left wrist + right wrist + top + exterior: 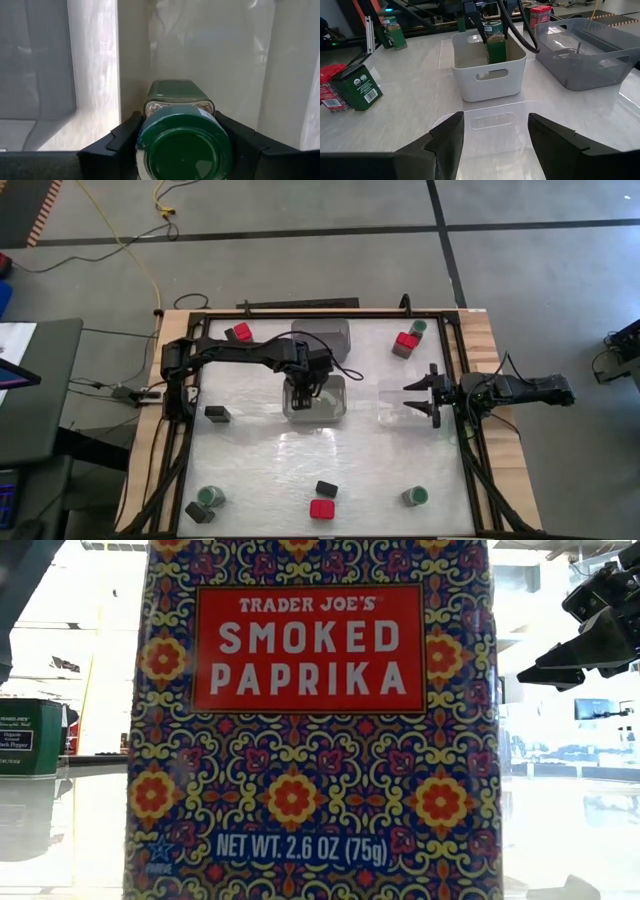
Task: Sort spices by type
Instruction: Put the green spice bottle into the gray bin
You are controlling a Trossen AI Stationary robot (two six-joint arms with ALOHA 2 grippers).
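Two arms are sharing this table, and the left one is doing the work. Nearest the low camera, a Smoked Paprika tin (310,720) is filling almost the whole picture; in the overhead view it is probably the red-topped container (322,508) at the table's near edge, with a dark tin (326,488) just beside it and green-lidded jars (415,496) toward the near corners.

Farther in, the left gripper (305,392) is reaching down into the white bin (314,401) at the table's middle, and its fingers (117,142) are clamping a green-lidded jar (182,147) from both sides. The jar is hanging inside the bin walls (490,80), seemingly not yet resting on the floor.

To finish this placement well, the arm should probably be lowering the jar straight down until its base is sitting flat, clear of the wall, and only then letting go, so that it stays upright.

The right gripper (428,396) is waiting over the clear bin (395,402) on the right side, jaws spread wide and holding nothing.

Farthest away, a grey bin (325,335) is standing behind the white one, and more spices are lying near the far edge: a red-topped one (241,333) on the left, another red-topped one (406,341) and a green-lidded jar (418,327) on the right.
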